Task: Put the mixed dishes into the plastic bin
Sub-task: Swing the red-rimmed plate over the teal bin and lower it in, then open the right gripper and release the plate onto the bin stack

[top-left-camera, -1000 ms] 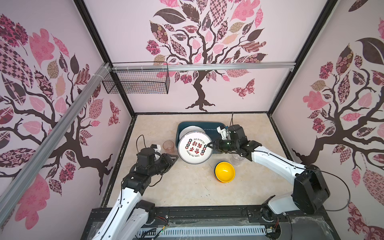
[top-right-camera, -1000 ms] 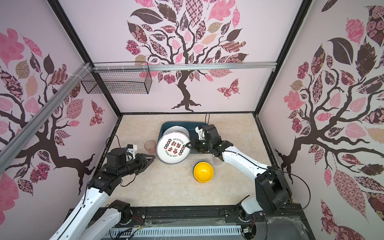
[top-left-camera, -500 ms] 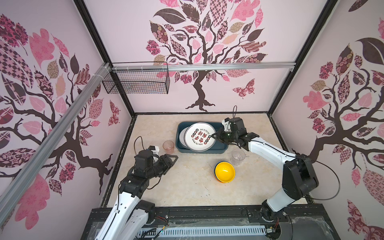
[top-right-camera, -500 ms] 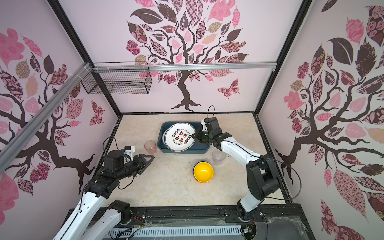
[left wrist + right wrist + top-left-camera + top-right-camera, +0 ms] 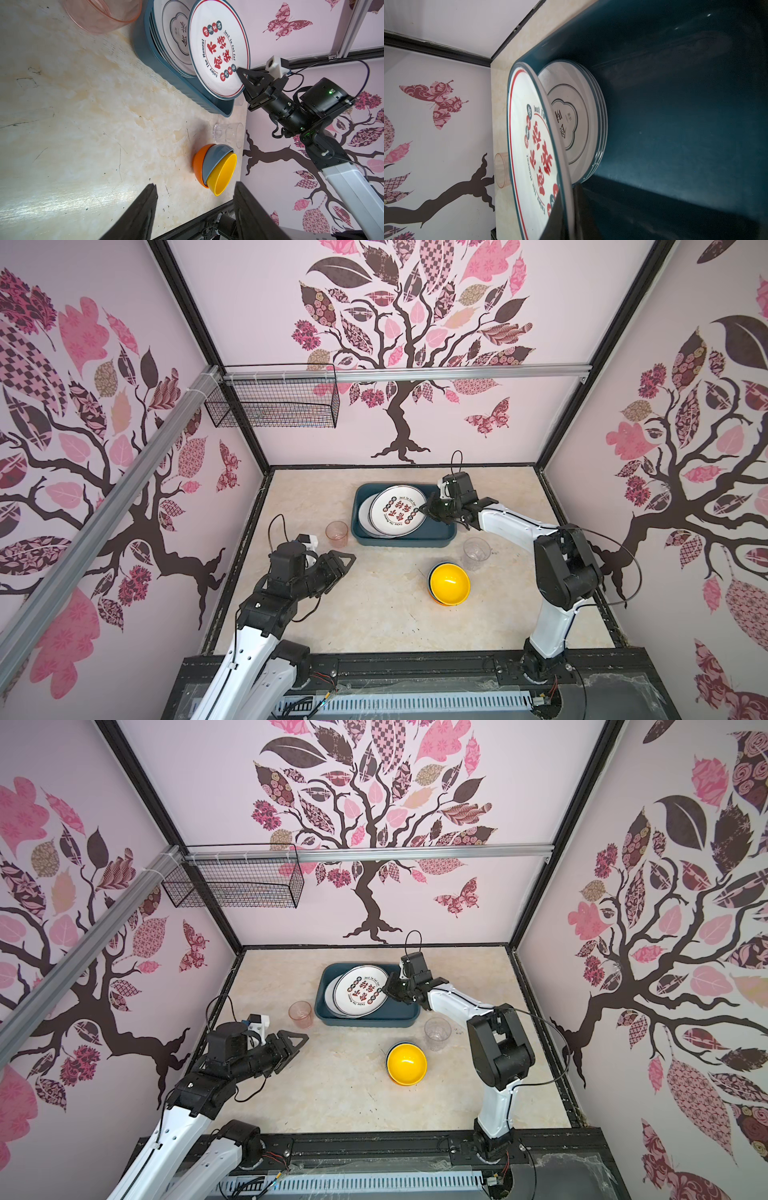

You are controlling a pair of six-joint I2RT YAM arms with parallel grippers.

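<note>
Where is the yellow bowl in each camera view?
Both top views: yellow bowl right of centre, on the table just in front of the bin.
Left wrist: the bowl sits beside the clear cup.
Right wrist: not in view.
Shared landmark: the bin, visible in all four.

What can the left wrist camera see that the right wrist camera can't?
Only the left wrist view: the stacked bowls, the clear cup, the right gripper seen from outside, pinching the red-lettered plate by its rim, and the left gripper, open and empty. Only the right wrist view: the bare inside of the bin, close up. Both: that plate held tilted over the plate stack in the bin, and the pinkish cup outside it.
</note>
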